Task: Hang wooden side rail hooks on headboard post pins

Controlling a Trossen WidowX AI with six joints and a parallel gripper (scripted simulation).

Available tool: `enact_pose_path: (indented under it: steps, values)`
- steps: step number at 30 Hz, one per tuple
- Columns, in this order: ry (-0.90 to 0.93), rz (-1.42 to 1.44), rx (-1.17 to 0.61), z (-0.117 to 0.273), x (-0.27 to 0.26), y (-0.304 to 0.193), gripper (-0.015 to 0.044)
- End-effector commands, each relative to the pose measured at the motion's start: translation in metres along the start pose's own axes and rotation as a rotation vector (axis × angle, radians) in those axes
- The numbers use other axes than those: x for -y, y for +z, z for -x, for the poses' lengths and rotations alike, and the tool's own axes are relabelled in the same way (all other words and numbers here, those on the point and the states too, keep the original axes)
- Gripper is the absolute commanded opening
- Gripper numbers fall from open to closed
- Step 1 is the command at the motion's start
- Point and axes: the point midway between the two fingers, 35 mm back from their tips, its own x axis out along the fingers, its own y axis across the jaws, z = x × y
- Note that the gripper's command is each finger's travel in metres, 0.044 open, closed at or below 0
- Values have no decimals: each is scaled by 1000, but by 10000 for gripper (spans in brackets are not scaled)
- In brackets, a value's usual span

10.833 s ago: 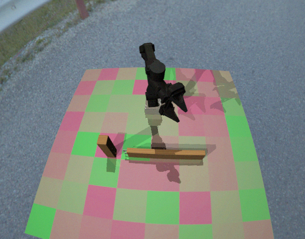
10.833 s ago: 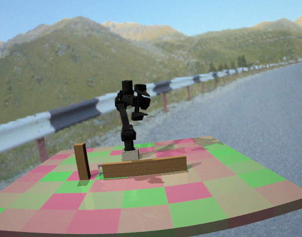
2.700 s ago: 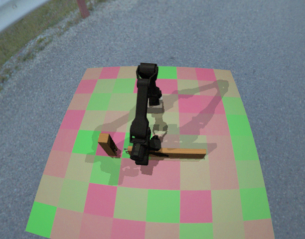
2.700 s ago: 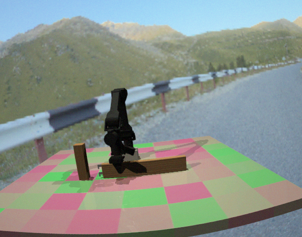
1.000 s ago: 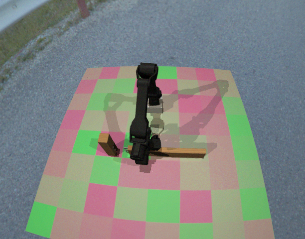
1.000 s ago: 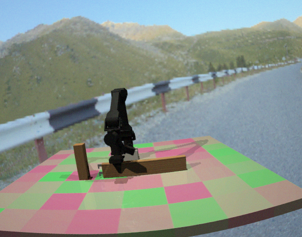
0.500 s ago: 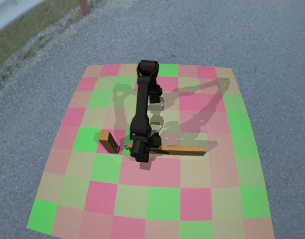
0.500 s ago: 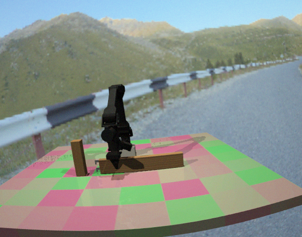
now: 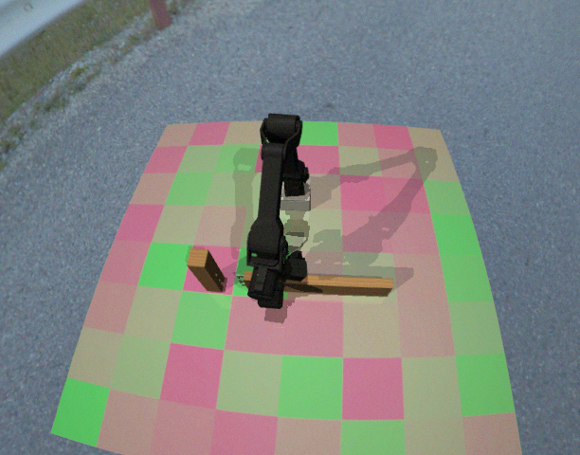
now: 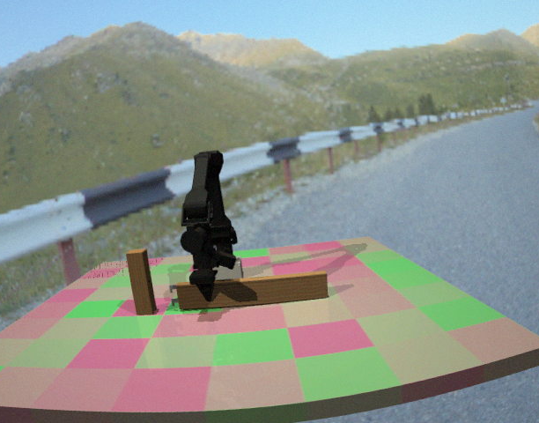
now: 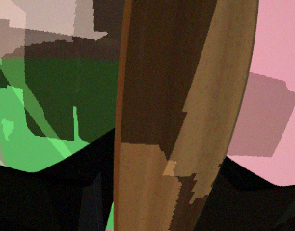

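The claw [image 9: 269, 300] [image 10: 209, 295] grips the rail [image 9: 349, 283] [image 10: 269, 289] [image 11: 162, 96], and its 2 hooks [image 9: 240, 279] [image 10: 173, 294] sit just apart from the post [image 9: 206, 270] [image 10: 141, 283], left of centre!

One post [image 9: 206, 270] [image 10: 141, 282], one rail [image 9: 352, 283] [image 10: 278, 287] [image 11: 157, 96], two hooks [image 9: 240, 279] [image 10: 173, 294] (small, steel ones) and one tool [image 9: 268, 299] [image 10: 208, 291] [image 11: 153, 137].

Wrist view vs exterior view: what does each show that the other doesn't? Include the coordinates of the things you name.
Wrist only: the rail [image 10: 288, 285] [image 11: 157, 96] close up, between the two dark fingers.
Exterior only: the upright post [image 10: 141, 284], the hooks [image 10: 172, 288] on the rail's near end short of it, the arm [image 10: 207, 191], the roadside barrier [image 10: 129, 196].
Both: rail, gripper [image 10: 208, 298] [image 11: 153, 137], pink and green table squares [image 10: 251, 344] [image 11: 278, 29].
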Motion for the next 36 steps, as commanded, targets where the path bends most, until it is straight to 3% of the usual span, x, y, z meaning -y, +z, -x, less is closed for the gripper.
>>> enact_pose_path:
  steps: [1,36]
  values:
    - [-12,4,1,4,3,0,0]
    - [-12,4,1,10,3,0,0]
